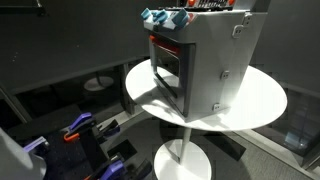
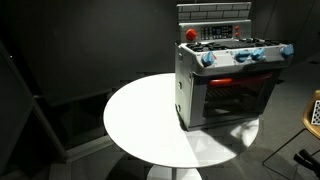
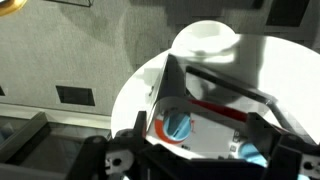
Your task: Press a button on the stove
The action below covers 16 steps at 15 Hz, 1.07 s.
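Note:
The stove (image 2: 228, 90) is a small light-grey toy box with a red front band, a dark oven window and blue knobs, and it stands on a round white table (image 2: 140, 115). In an exterior view (image 1: 205, 60) its side and oven door show. A red button (image 2: 190, 33) sits at the top left of its back panel. In the wrist view I look down on the stove top (image 3: 205, 125), with a blue knob (image 3: 178, 126) in an orange ring and a second blue knob (image 3: 250, 152). My gripper (image 3: 197, 145) hangs above the stove top, open and empty, its dark fingers on either side of the knobs. It does not show in the exterior views.
The table stands on a single pedestal with a white round base (image 1: 180, 160). Blue and orange equipment (image 1: 75, 135) sits on the black robot stand beside it. The surroundings are dark walls and floor. A wooden chair edge (image 2: 312, 110) is near the stove side.

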Each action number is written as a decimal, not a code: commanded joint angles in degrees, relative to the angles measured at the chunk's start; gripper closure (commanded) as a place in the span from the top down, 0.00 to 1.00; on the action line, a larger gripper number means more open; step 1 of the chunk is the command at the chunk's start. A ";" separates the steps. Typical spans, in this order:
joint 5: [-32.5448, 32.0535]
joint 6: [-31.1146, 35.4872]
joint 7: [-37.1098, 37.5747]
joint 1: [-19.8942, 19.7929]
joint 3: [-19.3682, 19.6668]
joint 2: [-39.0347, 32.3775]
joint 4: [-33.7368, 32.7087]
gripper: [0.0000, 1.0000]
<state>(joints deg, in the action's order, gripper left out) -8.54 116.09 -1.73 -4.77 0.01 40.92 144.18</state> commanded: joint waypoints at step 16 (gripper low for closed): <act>-13.60 18.34 21.04 -5.73 -1.13 -29.09 -23.77 1.00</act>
<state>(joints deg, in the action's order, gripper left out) -19.08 133.91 15.19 -9.76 -0.23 16.06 124.62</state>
